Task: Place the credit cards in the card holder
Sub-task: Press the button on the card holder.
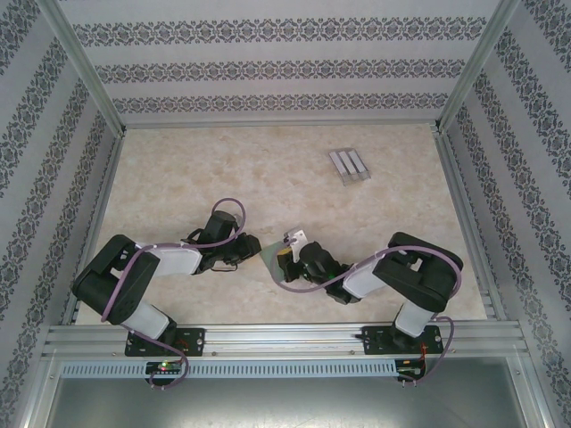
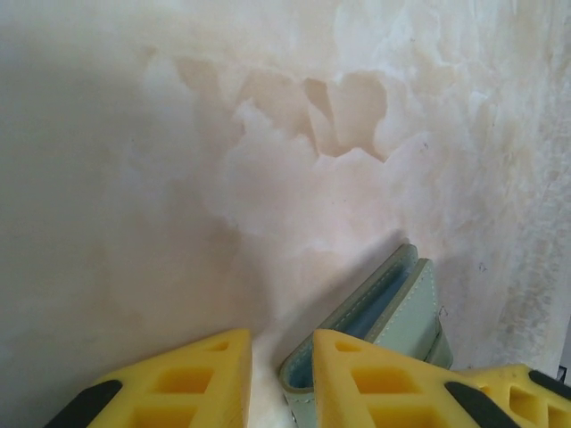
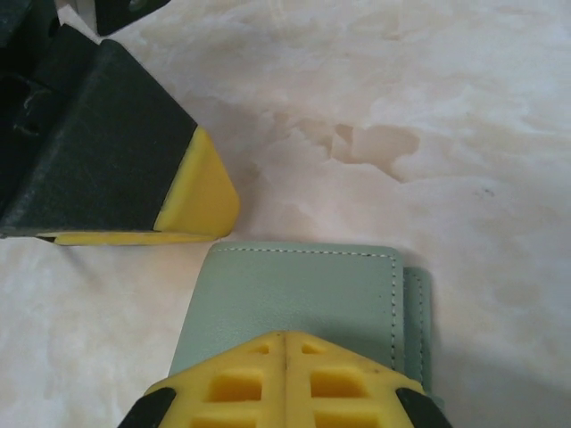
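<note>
Grip: right gripper (image 3: pixel 285 343) closed tight, tips together over the flat face of the wallet (image 3: pixel 294 290). Pressing on it or just above it, I cannot tell; nothing sits between the jaws.
Other hand: left gripper (image 2: pixel 281 379) a little way open and holding nothing; the wallet's corner pokes just into its gap.
Wallet: on the table (image 1: pixel 223 169) between the two grippers, near the front edge, its mouth gaping slightly toward the left gripper.
Inside: a blue strip (image 2: pixel 370 312) shows in the mouth. It may be one of the cards or the lining, too little to say.
Stand: ribbed stand (image 1: pixel 350 165) toward the back, a little right of centre, well apart; contents too small to read.
Progress: hard to rate. Loading seems under way, and how many cards are in I cannot tell.
</note>
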Controlling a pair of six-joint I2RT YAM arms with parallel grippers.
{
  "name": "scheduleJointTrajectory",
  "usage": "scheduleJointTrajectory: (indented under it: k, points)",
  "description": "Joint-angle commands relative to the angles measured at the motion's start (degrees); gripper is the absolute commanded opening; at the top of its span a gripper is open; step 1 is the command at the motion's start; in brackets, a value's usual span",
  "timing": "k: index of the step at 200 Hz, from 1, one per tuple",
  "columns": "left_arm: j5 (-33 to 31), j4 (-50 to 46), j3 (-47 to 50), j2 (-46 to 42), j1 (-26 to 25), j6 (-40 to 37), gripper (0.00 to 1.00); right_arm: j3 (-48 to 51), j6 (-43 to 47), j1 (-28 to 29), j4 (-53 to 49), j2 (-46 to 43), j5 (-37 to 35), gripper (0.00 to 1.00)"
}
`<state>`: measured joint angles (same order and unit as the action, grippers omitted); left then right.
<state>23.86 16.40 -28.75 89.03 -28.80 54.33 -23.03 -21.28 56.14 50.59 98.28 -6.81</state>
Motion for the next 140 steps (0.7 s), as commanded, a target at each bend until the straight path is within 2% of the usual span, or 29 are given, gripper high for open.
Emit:
scheduleJointTrajectory:
  k: [1, 33, 53, 82, 91, 122, 140]
  points:
    - [1.5, 3.6, 1.0, 5.2, -1.3, 0.6, 0.26, 0.8, 6.4, 3.9, -7.1, 5.0, -11.3, 0.00]
    - [2.8, 2.5, 1.2, 3.9, 0.8, -0.4, 0.26, -0.1, 8.4, 6.4, -6.6, 8.8, -15.0, 0.00]
    - [3.5, 1.6, 1.2, 2.6, 1.9, -1.1, 0.26, -1.9, 7.2, 5.4, -7.6, 11.3, -12.5, 0.00]
    - [3.7, -0.8, 1.6, -0.3, 3.4, -2.4, 0.28, -2.7, 3.8, 5.3, -10.2, 7.0, -12.6, 0.00]
    - [3.5, -1.7, 1.8, -1.8, 4.0, -2.7, 0.28, -2.5, 3.2, 5.1, -10.4, 4.6, -12.5, 0.08]
    - [1.5, -7.5, 2.3, -9.2, 6.0, -4.4, 0.29, -4.2, 3.1, 2.5, -14.2, -3.9, -8.7, 0.23]
    - [-0.1, -11.7, 2.1, -13.9, 7.0, -5.8, 0.29, -4.4, 3.3, 1.2, -14.7, -9.1, -7.1, 0.24]
